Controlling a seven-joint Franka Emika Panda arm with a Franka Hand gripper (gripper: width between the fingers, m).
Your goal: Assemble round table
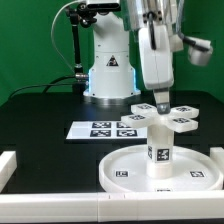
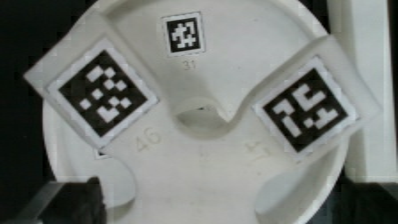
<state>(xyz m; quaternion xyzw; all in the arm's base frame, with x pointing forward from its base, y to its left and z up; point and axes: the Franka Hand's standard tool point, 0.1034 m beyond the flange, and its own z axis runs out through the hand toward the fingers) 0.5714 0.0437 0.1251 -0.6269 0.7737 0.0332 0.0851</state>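
The round disc (image 1: 125, 172) lies on the table at the front, rim up. The short cylinder leg (image 1: 158, 152) stands upright at its middle. My gripper (image 1: 160, 106) is open just above the cross-shaped foot piece (image 1: 162, 119), which rests on the leg's top; I hold nothing. In the wrist view the foot piece (image 2: 205, 150) fills the picture, with its marker arms and the open notch between them. My gripper (image 2: 222, 208) has one dark fingertip (image 2: 71, 200) on each side of the cross's middle.
The marker board (image 1: 104, 128) lies flat behind the disc, towards the exterior view's left. White border bars run along the front (image 1: 60, 208) and the left edge (image 1: 6, 163). The robot's base (image 1: 108, 72) stands at the back.
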